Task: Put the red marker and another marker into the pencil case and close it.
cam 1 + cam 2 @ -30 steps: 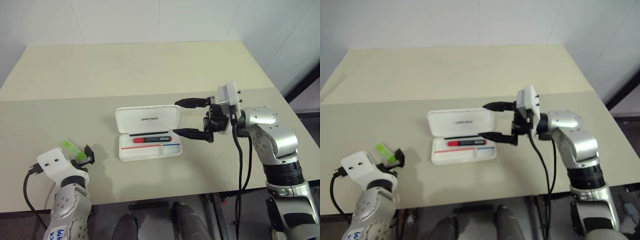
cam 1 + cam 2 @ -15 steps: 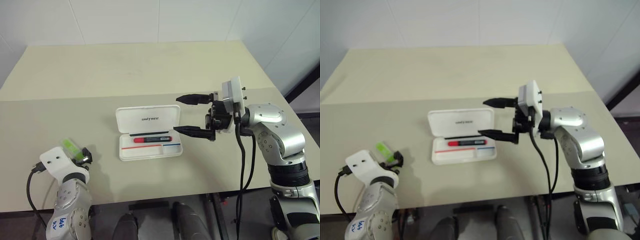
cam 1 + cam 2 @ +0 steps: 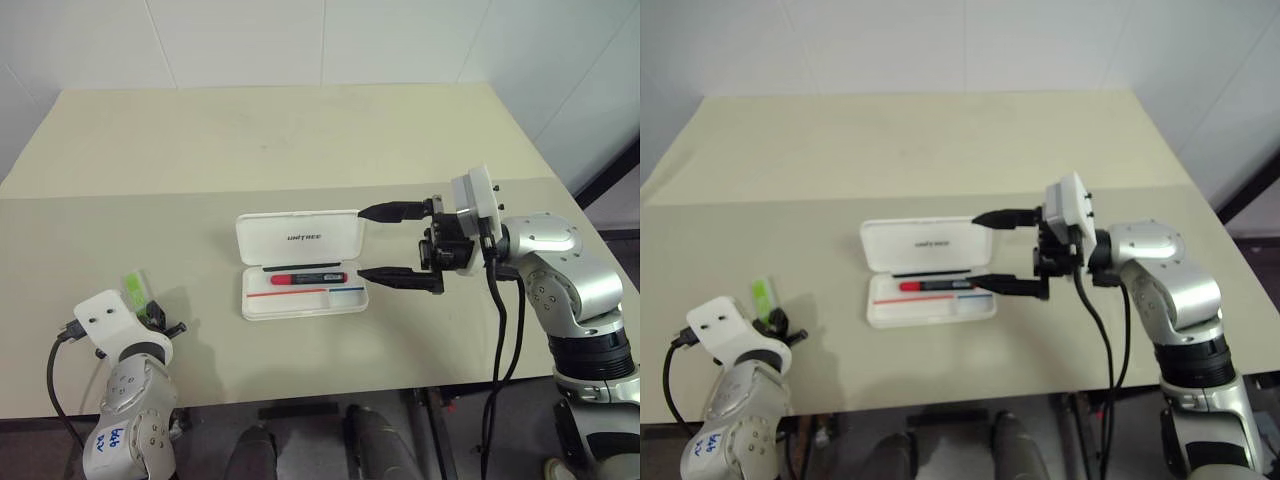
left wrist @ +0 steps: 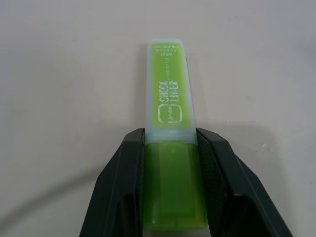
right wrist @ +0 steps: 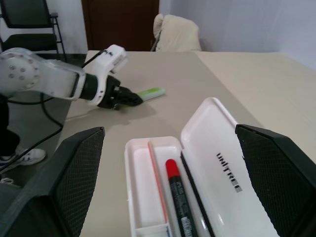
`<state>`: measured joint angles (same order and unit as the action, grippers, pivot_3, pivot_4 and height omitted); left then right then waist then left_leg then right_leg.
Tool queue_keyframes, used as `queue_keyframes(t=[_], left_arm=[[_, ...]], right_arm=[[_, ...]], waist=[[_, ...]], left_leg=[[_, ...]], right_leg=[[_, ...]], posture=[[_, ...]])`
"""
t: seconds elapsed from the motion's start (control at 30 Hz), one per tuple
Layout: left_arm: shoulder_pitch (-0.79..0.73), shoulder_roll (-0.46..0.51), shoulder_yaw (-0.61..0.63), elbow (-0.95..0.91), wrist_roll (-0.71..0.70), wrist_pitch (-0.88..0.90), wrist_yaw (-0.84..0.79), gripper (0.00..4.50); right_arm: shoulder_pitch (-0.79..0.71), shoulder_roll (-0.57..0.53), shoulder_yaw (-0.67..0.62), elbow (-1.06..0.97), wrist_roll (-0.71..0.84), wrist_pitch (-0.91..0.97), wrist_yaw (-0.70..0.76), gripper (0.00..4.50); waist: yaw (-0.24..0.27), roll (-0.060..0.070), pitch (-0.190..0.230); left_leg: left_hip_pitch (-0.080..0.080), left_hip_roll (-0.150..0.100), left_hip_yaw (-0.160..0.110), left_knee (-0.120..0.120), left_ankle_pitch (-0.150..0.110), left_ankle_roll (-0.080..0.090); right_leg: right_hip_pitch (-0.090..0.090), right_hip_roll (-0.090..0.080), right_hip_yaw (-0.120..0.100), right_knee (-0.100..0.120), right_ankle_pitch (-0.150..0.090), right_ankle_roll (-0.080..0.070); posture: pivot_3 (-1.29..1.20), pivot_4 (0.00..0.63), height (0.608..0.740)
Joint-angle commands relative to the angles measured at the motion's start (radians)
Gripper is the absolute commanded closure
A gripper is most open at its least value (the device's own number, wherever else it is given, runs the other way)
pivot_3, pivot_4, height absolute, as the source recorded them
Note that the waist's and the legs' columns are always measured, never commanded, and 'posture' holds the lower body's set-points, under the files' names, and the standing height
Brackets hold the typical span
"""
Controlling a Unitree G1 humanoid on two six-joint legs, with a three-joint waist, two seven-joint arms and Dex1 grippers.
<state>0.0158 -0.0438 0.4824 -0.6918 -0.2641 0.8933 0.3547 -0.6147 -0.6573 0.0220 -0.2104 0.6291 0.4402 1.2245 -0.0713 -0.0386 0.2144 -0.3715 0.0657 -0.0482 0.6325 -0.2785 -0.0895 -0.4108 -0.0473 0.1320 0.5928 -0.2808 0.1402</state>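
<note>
A: Item one, the pencil case (image 3: 300,265)?

B: White hard case, lid swung up and back, dark lettering on the inside of the lid. It lies near the middle of the table (image 3: 300,140), just toward the front edge. Thin red and blue stripes in the tray.

A: Contents?

B: One red marker (image 3: 305,279), black barrel, lying lengthwise in the back channel of the tray, red end toward nine o'clock. In the right wrist view the same marker (image 5: 178,197) lies beside the hinge line.

A: Item two, the second marker?

B: Light-green highlighter (image 4: 170,123), flat on the table at about eight o'clock from the case, well apart from it, near the front left corner. White print on its pale barrel half.

A: Left gripper (image 4: 170,197)?

B: Low over the table, a finger on each side of the highlighter's darker green half. The fingers (image 4: 128,173) sit narrow, against or just beside its flanks; whether they press it I cannot tell. The highlighter rests on the table, barrel end pointing away from the wrist.

A: Right gripper (image 3: 385,243)?

B: At three o'clock from the case, held above the table, pointing toward nine o'clock. Fingers spread wide, nothing between them. One fingertip (image 3: 368,212) is level with the lid's right end, the other by the tray's right end; contact with the case cannot be told.

A: Anything else?

B: Black cables trailing from both wrists; white wall behind the table.
</note>
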Motion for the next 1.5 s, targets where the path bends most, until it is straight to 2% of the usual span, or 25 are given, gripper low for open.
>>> queue_keyframes(t=[0.03,0.07,0.17,0.27,0.53,0.63,0.7,0.77,0.87,1.0,1.13,1.27,1.4,1.5], left_arm=[[-0.021,0.031,0.013,-0.020,-0.001,-0.020,-0.026,3.46],[-0.025,0.062,0.000,-0.026,-0.001,-0.030,-0.055,3.46],[-0.051,0.075,-0.001,-0.033,-0.029,-0.124,-0.110,3.46],[-0.022,0.144,-0.070,-0.044,0.007,-0.263,-0.222,3.46],[-0.076,0.323,-0.199,-0.019,0.031,-0.557,-0.477,3.46],[-0.080,0.391,-0.241,0.021,0.026,-0.663,-0.601,3.46],[-0.068,0.471,-0.283,0.076,0.038,-0.832,-0.763,3.46],[-0.064,0.524,-0.294,0.148,0.003,-0.920,-0.883,3.46],[-0.087,0.573,-0.323,0.214,-0.073,-0.944,-1.018,3.46],[-0.104,0.645,-0.350,0.275,-0.183,-0.884,-1.197,3.46],[-0.210,0.700,-0.347,0.432,-0.177,-0.952,-1.326,3.46],[-0.311,0.728,-0.359,0.557,-0.239,-0.914,-1.463,3.46],[-0.379,0.782,-0.436,0.650,-0.257,-0.864,-1.677,3.46],[-0.443,0.772,-0.476,0.723,-0.222,-0.885,-1.740,3.46]], right_arm=[[0.010,-0.021,-0.024,-0.040,0.025,-0.006,0.031,0.00],[0.015,-0.024,-0.023,-0.039,0.021,-0.009,0.035,0.00],[0.027,-0.024,-0.029,-0.027,0.008,-0.024,0.036,0.00],[0.040,-0.013,-0.035,-0.011,-0.007,-0.046,0.018,0.00],[0.083,-0.012,-0.072,0.005,-0.036,-0.098,-0.046,0.00],[0.099,-0.029,-0.103,0.006,-0.048,-0.105,-0.073,0.00],[0.117,-0.049,-0.131,0.003,-0.058,-0.105,-0.089,0.00],[0.139,-0.071,-0.159,-0.005,-0.061,-0.107,-0.104,0.00],[0.170,-0.091,-0.191,-0.022,-0.061,-0.104,-0.122,0.00],[0.207,-0.104,-0.224,-0.059,-0.057,-0.097,-0.156,0.00],[0.247,-0.106,-0.250,-0.106,-0.046,-0.081,-0.192,0.00],[0.275,-0.108,-0.264,-0.138,-0.036,-0.068,-0.216,0.00],[0.298,-0.108,-0.274,-0.174,-0.027,-0.055,-0.243,0.00],[0.312,-0.110,-0.281,-0.193,-0.019,-0.044,-0.258,0.00]], waist=[[0.000,0.000,0.000],[0.000,0.000,0.000],[0.003,0.000,0.000],[0.009,0.000,0.000],[0.021,0.000,0.000],[0.020,0.000,0.000],[0.020,0.000,0.000],[0.020,0.000,0.000],[0.020,0.000,0.000],[0.016,0.001,0.000],[0.016,0.002,0.001],[0.018,0.002,0.001],[0.016,0.002,0.001],[0.018,0.002,0.001]], left_leg=[[0.000,0.000,0.000,0.000,0.000,0.000],[0.000,0.000,0.000,0.000,0.000,0.000],[0.000,0.000,0.000,0.000,0.000,0.000],[0.000,0.000,0.000,-0.001,0.000,-0.001],[0.000,0.000,0.001,-0.001,0.000,-0.001],[0.000,0.000,0.002,-0.002,0.000,-0.001],[0.000,0.000,0.002,-0.002,0.000,-0.001],[0.000,0.000,0.003,-0.003,0.000,-0.001],[0.000,0.000,0.003,-0.003,-0.001,0.000],[0.000,0.000,0.003,-0.003,-0.001,0.000],[0.000,0.000,0.003,-0.002,-0.001,0.000],[0.000,0.000,0.004,-0.001,-0.001,0.000],[0.000,0.000,0.004,-0.003,-0.001,0.001],[0.000,0.000,0.004,-0.003,-0.001,0.001]], right_leg=[[0.000,0.000,0.000,0.000,0.000,0.000],[0.000,0.000,0.000,0.000,0.000,0.000],[0.000,0.000,0.000,0.000,0.000,0.000],[0.000,0.000,0.000,-0.001,0.000,0.000],[-0.001,0.000,0.001,-0.001,0.000,0.000],[-0.001,0.000,0.001,-0.001,0.000,0.000],[-0.001,0.000,0.001,-0.001,0.000,0.000],[-0.001,0.000,0.001,-0.001,0.000,-0.001],[-0.001,0.000,0.002,-0.001,0.000,-0.001],[-0.001,0.000,0.002,-0.001,0.000,-0.001],[-0.002,0.000,0.002,0.000,0.000,-0.001],[-0.001,0.000,0.002,0.000,0.000,-0.001],[-0.002,0.000,0.002,0.000,0.000,-0.001],[-0.003,0.000,0.002,0.002,0.000,0.000]], posture=[[0.00,0.150,0.740],[0.00,0.150,0.740],[0.00,0.150,0.740],[0.00,0.150,0.740],[0.00,0.150,0.740],[0.00,0.150,0.740],[0.00,0.150,0.740],[0.00,0.150,0.740],[0.00,0.150,0.740],[0.00,0.150,0.740],[0.00,0.150,0.740],[0.00,0.150,0.740],[0.00,0.150,0.740],[0.00,0.150,0.740]])
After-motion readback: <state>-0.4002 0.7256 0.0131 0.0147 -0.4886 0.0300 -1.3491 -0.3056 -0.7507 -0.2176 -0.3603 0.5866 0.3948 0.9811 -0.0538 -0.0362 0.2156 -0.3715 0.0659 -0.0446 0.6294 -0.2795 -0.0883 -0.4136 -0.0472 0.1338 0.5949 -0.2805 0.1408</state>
